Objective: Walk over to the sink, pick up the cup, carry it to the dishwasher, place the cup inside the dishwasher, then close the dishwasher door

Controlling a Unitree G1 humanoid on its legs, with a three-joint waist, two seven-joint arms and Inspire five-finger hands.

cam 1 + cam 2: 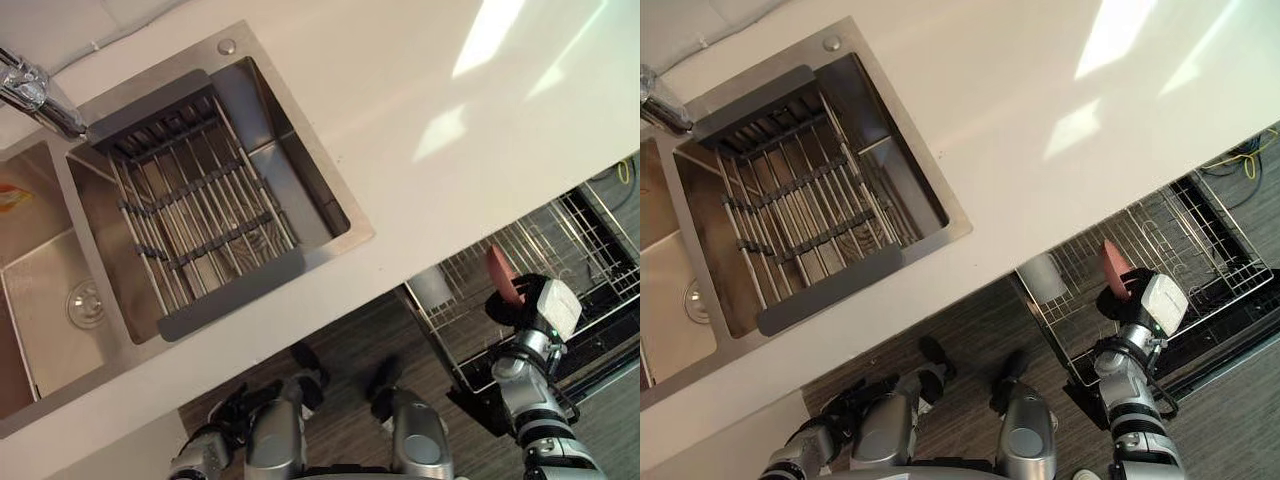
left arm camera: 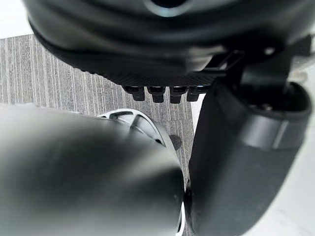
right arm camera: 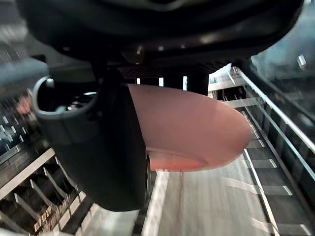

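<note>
Currently held: salmon-pink round cup (image 3: 197, 128), your right hand (image 3: 98, 147) clamped round it.
Why lower right: above the wire dishwasher rack (image 1: 540, 240), for placing.

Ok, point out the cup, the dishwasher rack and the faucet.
cup (image 3: 197, 128): right wrist view, pink side wall.
dishwasher rack (image 1: 1200, 250): right eye view, bare wire grid.
faucet (image 1: 40, 100): left eye view, chrome spout.

Pink cup (image 3: 197, 128), apparently tipped sideways, held in the right hand (image 3: 93, 147); above the dishwasher's wire rack (image 1: 570, 240).
</note>
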